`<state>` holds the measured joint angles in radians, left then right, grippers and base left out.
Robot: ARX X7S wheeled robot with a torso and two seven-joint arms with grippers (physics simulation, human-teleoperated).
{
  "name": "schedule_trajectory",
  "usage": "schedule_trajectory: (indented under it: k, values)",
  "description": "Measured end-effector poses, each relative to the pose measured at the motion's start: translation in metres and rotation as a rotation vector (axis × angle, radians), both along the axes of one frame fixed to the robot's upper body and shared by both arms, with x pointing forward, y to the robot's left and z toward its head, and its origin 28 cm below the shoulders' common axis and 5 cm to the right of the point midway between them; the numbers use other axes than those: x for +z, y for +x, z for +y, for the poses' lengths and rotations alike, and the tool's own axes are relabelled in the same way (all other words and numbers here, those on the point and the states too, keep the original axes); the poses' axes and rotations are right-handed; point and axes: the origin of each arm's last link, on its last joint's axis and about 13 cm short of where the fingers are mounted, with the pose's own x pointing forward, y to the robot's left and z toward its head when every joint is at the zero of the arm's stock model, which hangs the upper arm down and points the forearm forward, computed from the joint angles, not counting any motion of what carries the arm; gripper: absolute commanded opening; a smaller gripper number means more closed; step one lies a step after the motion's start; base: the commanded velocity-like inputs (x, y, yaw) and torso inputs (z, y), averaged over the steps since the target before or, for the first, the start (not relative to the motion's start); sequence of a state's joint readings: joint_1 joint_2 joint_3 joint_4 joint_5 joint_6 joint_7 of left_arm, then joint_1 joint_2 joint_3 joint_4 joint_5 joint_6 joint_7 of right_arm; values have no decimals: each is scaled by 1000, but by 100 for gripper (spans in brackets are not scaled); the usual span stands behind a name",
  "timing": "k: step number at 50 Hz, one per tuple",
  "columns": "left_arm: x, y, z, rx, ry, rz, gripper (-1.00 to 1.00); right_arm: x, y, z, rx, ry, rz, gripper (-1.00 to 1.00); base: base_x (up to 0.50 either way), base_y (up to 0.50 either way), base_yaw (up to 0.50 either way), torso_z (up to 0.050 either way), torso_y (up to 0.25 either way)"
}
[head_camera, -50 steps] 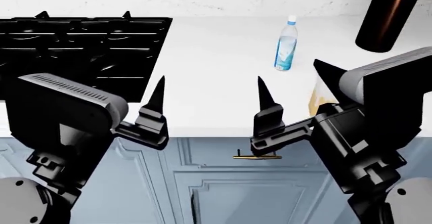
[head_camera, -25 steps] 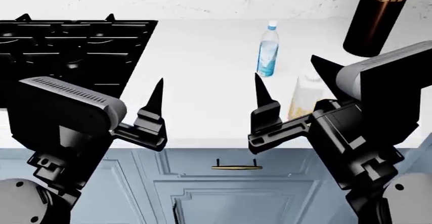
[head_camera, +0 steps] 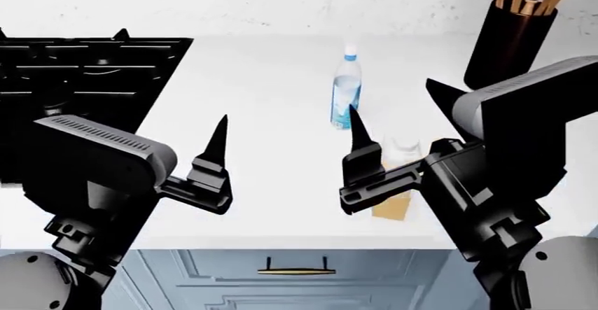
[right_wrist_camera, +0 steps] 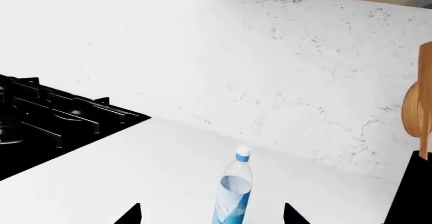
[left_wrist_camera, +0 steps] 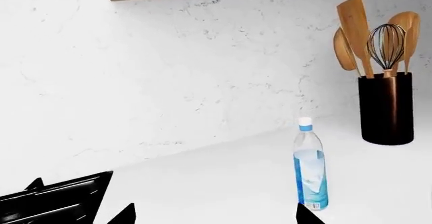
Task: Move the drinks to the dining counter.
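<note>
The clear water bottle (head_camera: 345,89) with its blue label and cap stands upright mid-worktop; it also shows in the left wrist view (left_wrist_camera: 310,171) and the right wrist view (right_wrist_camera: 233,196). The white carton (head_camera: 393,207) with a tan base stands nearer the front edge, partly hidden behind my right arm. My right gripper (head_camera: 394,100) hovers open above the carton, short of the bottle. My left gripper (left_wrist_camera: 216,218) is open and empty over bare worktop, left of the bottle; one of its fingers (head_camera: 218,142) shows in the head view. The dining counter is out of view.
A black stove (head_camera: 84,72) fills the worktop's left part. A black utensil holder (head_camera: 505,44) with wooden spoons and a whisk stands at the back right by the marble wall. Light-blue cabinets with a brass handle (head_camera: 297,269) sit below the white worktop (head_camera: 271,191).
The head view has shifted: stove, bottle and holder have slid left and lower in frame, and more of the carton shows behind my right arm. Both grippers stay open and empty.
</note>
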<state>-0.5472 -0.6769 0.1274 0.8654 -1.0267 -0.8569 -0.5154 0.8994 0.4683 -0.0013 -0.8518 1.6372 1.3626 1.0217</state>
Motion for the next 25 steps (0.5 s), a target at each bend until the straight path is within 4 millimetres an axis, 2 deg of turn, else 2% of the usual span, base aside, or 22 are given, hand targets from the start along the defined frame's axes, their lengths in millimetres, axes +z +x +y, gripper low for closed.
schedule_trajectory:
  k: [4, 9, 25]
  values:
    - [0, 0, 0, 1, -1, -1, 100, 0, 0, 0, -1, -1, 0, 100, 435, -64, 0, 0, 0]
    - [0, 0, 1, 3, -3, -1, 100, 1, 1, 1, -2, -5, 1, 100, 173, -7, 0, 0, 0]
    - [-1, -1, 2, 8, -9, -1, 100, 0, 1, 1, -6, -11, 2, 100, 0, 0, 0, 0, 0]
